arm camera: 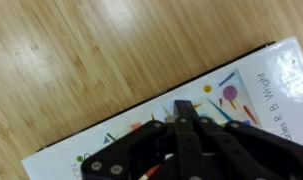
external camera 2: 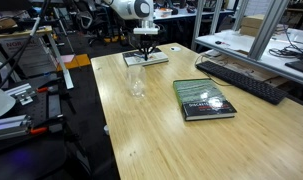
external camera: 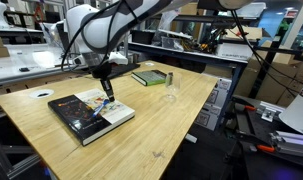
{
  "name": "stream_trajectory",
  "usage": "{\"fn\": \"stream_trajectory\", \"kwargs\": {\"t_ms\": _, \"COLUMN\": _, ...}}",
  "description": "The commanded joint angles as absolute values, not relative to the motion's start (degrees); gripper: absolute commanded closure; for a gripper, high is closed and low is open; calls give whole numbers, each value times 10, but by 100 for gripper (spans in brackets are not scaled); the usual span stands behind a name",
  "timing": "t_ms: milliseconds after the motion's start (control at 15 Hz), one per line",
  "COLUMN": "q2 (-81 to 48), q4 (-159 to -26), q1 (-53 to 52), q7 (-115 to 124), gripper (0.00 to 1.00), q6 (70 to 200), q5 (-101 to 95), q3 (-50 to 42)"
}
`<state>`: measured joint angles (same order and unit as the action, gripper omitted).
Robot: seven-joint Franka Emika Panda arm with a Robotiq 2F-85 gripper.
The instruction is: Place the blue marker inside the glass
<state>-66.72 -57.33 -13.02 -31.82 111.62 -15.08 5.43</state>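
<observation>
The claw hangs straight down over the pale picture book, tips right at its cover. That is the sensible way in for a thin stick lying flat: from above. In the wrist view the two fingers are drawn narrow, almost meeting at a point, with no gap to speak of.

And the blue marker? I can pick it out in the first exterior view. Nothing blue lies on the bare table in either exterior view, and the glass looks empty. My read is that the marker sits at or between those tips, on the book. A slanted blue stripe shows on the cover in the wrist view, but it may only be print. The marker's long axis lies flat, slanting across the cover.

The glass stands upright, mouth up, on open wood well apart from the book, with clear room above it. Going by that, the marker will need to go in end first, long axis near vertical.
</observation>
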Motion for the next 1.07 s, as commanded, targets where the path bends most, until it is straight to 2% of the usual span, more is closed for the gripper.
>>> {"fn": "stream_trajectory", "kwargs": {"t_ms": 0, "q2": -670, "q4": -572, "q1": -126, "q7": -350, "gripper": 100, "q6": 1111, "q5": -142, "q3": 71}}
{"fn": "stream_trajectory", "kwargs": {"t_ms": 467, "q2": -597, "q4": -659, "q1": -99, "q7": -525, "gripper": 100, "q6": 1152, "q5": -150, "q3": 114}}
{"fn": "stream_trajectory", "kwargs": {"t_ms": 533, "q2": -582, "q4": -676, "q1": -93, "q7": -558, "gripper": 74, "q6": 1158, "q5": -156, "q3": 116}}
{"fn": "stream_trajectory", "kwargs": {"t_ms": 600, "q2": -572, "q4": -691, "q1": -89, "q7": -589, "gripper": 73, "q6": 1158, "q5": -161, "q3": 117}}
{"fn": "stream_trajectory", "kwargs": {"t_ms": 1000, "q2": -545, "q4": -758, "q1": -69, "q7": -775, "gripper": 33, "q6": 1168, "q5": -186, "q3": 101}}
